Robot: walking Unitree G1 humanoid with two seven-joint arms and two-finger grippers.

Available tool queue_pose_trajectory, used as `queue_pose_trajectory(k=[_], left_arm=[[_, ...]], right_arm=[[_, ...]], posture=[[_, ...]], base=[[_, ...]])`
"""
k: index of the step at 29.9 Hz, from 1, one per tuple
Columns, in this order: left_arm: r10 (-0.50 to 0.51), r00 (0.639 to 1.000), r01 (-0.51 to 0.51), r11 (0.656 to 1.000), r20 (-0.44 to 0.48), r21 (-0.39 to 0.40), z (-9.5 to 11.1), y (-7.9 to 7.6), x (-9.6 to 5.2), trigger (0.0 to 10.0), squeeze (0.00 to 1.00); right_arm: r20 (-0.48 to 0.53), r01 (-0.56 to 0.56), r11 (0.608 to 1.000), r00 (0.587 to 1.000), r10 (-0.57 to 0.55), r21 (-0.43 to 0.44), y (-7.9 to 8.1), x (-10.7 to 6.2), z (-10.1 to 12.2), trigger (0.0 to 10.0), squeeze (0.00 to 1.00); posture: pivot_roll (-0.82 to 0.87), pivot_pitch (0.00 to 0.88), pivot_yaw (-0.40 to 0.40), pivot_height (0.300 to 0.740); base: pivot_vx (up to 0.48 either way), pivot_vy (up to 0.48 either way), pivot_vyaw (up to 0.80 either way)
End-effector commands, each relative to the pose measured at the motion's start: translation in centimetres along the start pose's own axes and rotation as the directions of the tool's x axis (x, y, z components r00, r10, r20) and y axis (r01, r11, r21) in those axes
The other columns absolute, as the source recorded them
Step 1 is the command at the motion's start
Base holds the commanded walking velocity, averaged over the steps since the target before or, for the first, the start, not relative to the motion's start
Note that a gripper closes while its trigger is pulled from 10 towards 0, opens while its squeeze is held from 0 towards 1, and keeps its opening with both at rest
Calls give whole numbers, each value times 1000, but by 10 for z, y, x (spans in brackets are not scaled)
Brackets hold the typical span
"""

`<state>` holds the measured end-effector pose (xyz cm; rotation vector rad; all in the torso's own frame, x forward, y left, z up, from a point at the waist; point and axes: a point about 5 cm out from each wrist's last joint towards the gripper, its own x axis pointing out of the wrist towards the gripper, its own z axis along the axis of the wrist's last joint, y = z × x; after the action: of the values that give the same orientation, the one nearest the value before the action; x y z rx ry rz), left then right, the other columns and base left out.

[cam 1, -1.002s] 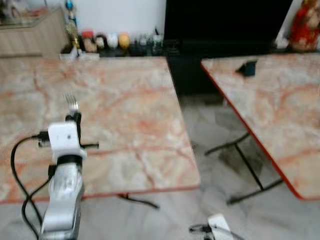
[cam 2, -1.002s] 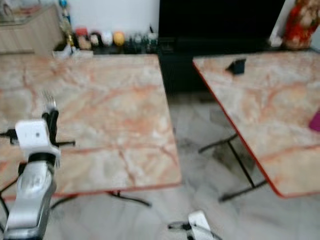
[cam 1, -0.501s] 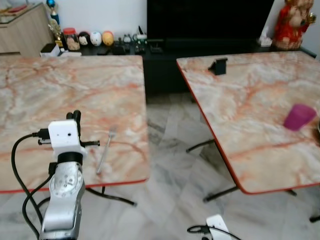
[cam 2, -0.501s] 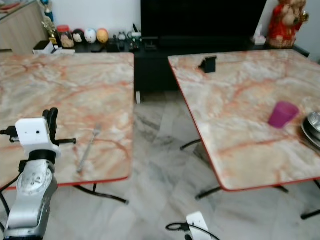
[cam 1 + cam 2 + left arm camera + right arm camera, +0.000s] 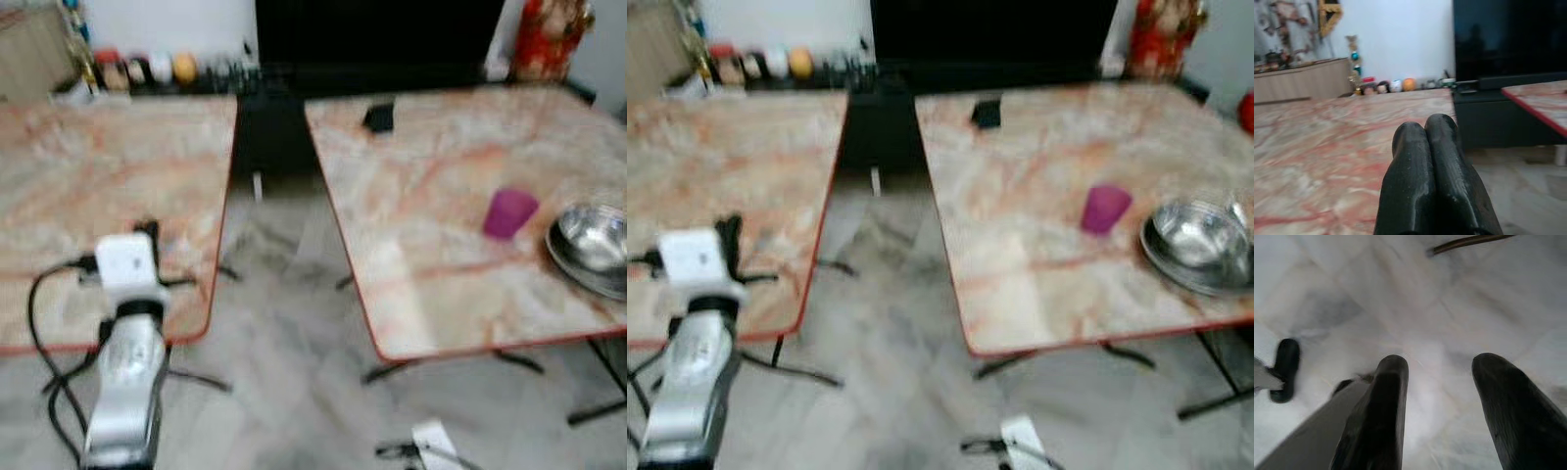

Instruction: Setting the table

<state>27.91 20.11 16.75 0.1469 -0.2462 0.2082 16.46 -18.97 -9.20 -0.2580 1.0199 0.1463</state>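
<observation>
Right gripper [image 5: 1437, 396]: hangs low over the pale marble floor [image 5: 294, 392]; its two black fingers stand spread apart with nothing between them.
Left gripper [image 5: 1425, 134]: raised in front of the robot over the near edge of the left table [image 5: 59, 176]; its fingers are pressed together and hold nothing.
Left arm: silver, with a white wrist block and a looping black cable, rising from the bottom left of the head views.
Floor gap: a strip of marble floor runs between the two tables; black folding legs show under both.
Left table: marble-patterned top with a red rim; the view is blurred, and nothing can be made out lying on it.
Right table [image 5: 411, 284]: same pattern and rim, well apart from the left gripper.
Purple cup [image 5: 508, 212]: upright on the right table, near its middle.
Metal bowl [image 5: 588, 245]: just beside the cup, at the head views' right edge, seemingly stacked on another dish.
Small black object [image 5: 378, 117]: stands near the right table's far left corner.
Far wall: a black cabinet [image 5: 372, 39], a row of small ornaments [image 5: 147, 69] to its left, a red figure [image 5: 541, 39] to its right.
</observation>
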Motion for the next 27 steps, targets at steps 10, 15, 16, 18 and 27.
queue_pose_trajectory(k=[10,15,16,18,27], left_arm=[[-65,994,61,997,-82,-50,-10,-1,-2,10000,0],[-67,994,63,997,-83,-50,-9,1,-1,10000,0],[-67,994,63,997,-83,-50,-9,1,-1,10000,0],[-66,994,62,997,-83,-50,-9,1,-1,10000,0],[-77,993,72,996,-92,-56,-11,-2,-2,10000,0]], right_arm=[[8,-10,1000,1000,9,19,5,1,3,10000,0],[9,-7,1000,1000,7,23,4,1,3,10000,0],[9,-7,1000,1000,7,23,4,1,3,10000,0],[9,-7,1000,1000,7,22,4,1,3,10000,0],[10,-7,1000,1000,7,21,4,1,3,10000,0]], posture=[[14,0,-17,740],[13,0,-17,740],[13,0,-17,740],[12,0,-16,740],[14,0,-15,740]], base=[[0,0,0],[0,480,0],[0,480,0],[0,480,0],[0,480,0]])
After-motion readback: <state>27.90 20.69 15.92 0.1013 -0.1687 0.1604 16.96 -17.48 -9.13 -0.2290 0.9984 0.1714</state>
